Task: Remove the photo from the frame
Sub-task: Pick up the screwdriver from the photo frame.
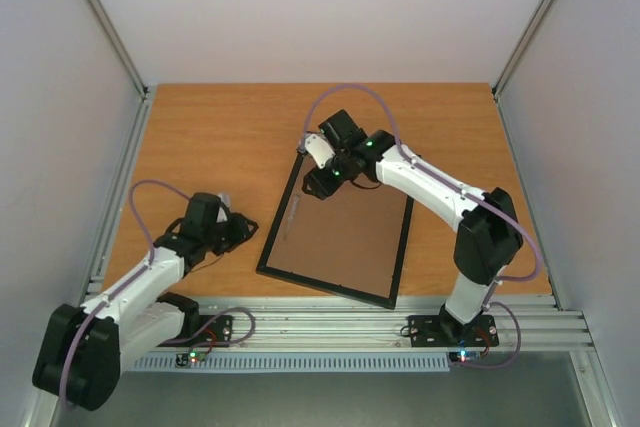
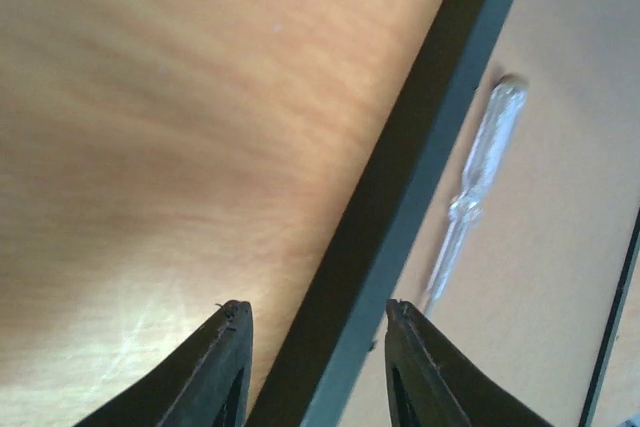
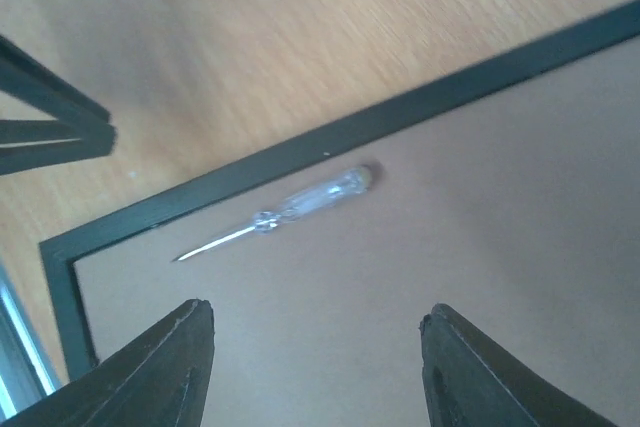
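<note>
The black frame [image 1: 325, 287] lies back side up on the table, its brown backing board [image 1: 345, 237] showing. The photo is hidden beneath the board. My left gripper [image 1: 243, 225] is open at the frame's left side; in the left wrist view [image 2: 318, 312] its jaws stand either side of the black frame edge [image 2: 420, 167], apart from it. My right gripper [image 1: 318, 185] is open and empty over the frame's far-left corner; the right wrist view [image 3: 318, 315] shows it above the board [image 3: 450, 247], near the frame edge [image 3: 330, 142].
A small clear-handled screwdriver [image 3: 290, 209] lies on the backing board beside the frame's left edge; it also shows in the left wrist view [image 2: 475, 187]. The wooden table [image 1: 200, 137] is walled by white panels, with an aluminium rail [image 1: 400, 322] at the near edge.
</note>
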`<state>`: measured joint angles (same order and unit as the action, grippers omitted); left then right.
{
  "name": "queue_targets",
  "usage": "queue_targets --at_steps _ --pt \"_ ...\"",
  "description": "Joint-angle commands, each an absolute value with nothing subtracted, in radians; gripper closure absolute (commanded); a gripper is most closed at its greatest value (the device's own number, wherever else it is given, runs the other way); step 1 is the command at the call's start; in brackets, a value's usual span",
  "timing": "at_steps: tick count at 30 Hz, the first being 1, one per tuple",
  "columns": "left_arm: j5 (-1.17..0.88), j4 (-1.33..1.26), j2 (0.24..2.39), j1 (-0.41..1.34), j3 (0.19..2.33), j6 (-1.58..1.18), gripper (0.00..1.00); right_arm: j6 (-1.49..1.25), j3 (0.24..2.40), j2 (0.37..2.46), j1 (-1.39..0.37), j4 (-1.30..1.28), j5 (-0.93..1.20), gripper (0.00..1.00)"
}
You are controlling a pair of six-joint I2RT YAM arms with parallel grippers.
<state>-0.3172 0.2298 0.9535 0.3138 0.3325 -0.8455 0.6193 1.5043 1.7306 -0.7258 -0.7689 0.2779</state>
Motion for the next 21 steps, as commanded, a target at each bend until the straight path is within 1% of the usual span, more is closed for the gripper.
queue_targets --at_steps 1,4,7,11,17,21 --pt "-0.262 0.313 1.028 0.342 0.462 -0.721 0.60 0.490 1.500 1.799 -0.692 -0.721 0.380 0.42" --pt "-0.210 0.355 1.109 0.410 0.569 -0.679 0.56 0.404 1.468 1.806 -0.638 -0.687 0.362 0.41" --pt "-0.141 0.407 1.195 0.471 0.661 -0.628 0.55 0.346 1.381 1.751 -0.586 -0.616 0.357 0.39" --pt "-0.073 0.459 1.305 0.547 0.768 -0.578 0.55 0.328 1.285 1.676 -0.557 -0.567 0.309 0.33" --pt "0.031 0.531 1.494 0.649 0.928 -0.513 0.57 0.304 1.171 1.610 -0.536 -0.538 0.227 0.30" --pt "0.078 0.576 1.601 0.692 1.019 -0.477 0.60 0.282 1.114 1.588 -0.515 -0.511 0.236 0.30"
